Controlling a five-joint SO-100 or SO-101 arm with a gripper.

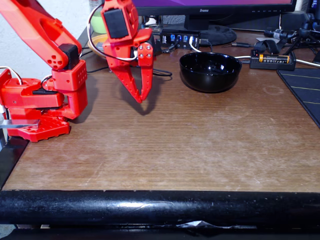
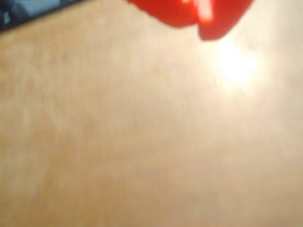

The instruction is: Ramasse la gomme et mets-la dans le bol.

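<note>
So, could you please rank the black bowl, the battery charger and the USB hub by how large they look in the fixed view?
1. Black bowl, clearly largest.
2. Battery charger and USB hub: they look alike, and the hub sits farther back, partly hidden, so I won't rank them.

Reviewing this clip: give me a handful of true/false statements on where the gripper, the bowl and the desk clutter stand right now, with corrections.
1. The gripper points down at the wooden table, left of the black bowl in the fixed view. True.
2. The gripper is wide open. False: its fingers meet at the tips and nothing shows between them.
3. The bowl lies tipped on its side. False: it stands upright, opening upward.
4. A battery in a black holder lies right of the bowl in the fixed view. True.
5. The gripper is inside the bowl. False: it hangs clear of it, to the left.
</note>
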